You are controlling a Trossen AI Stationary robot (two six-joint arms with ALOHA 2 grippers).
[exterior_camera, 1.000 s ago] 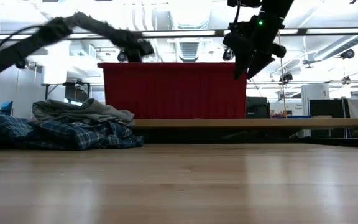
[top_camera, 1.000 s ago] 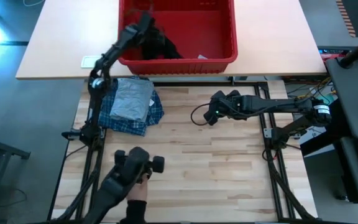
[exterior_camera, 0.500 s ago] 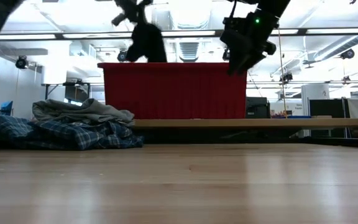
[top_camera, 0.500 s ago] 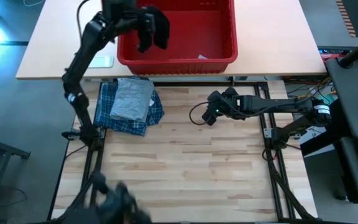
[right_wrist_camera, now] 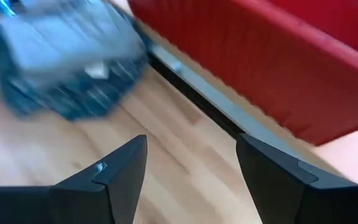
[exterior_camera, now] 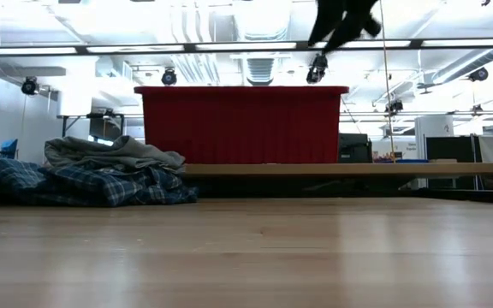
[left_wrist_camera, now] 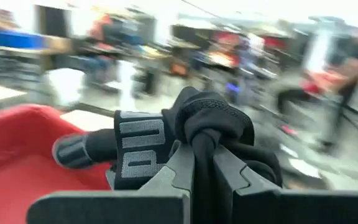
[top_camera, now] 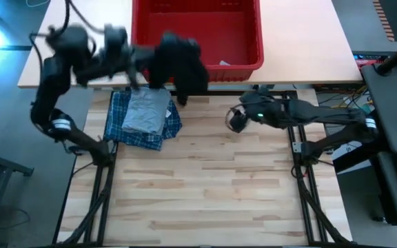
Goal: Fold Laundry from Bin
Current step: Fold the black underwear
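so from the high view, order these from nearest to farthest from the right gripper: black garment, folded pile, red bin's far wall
1. The black garment, hanging from the left gripper over the bin's near rim, is nearest to the right gripper, which waits open above the table.
2. The folded pile, grey shirt on plaid, lies farther off at the table's left.
3. The red bin's far wall is farthest.

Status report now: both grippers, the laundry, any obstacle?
Left gripper shut on black garment, above bin front rim. Right gripper open, empty, over table. Plaid shirt and grey T-shirt stacked. No obstacle seen.
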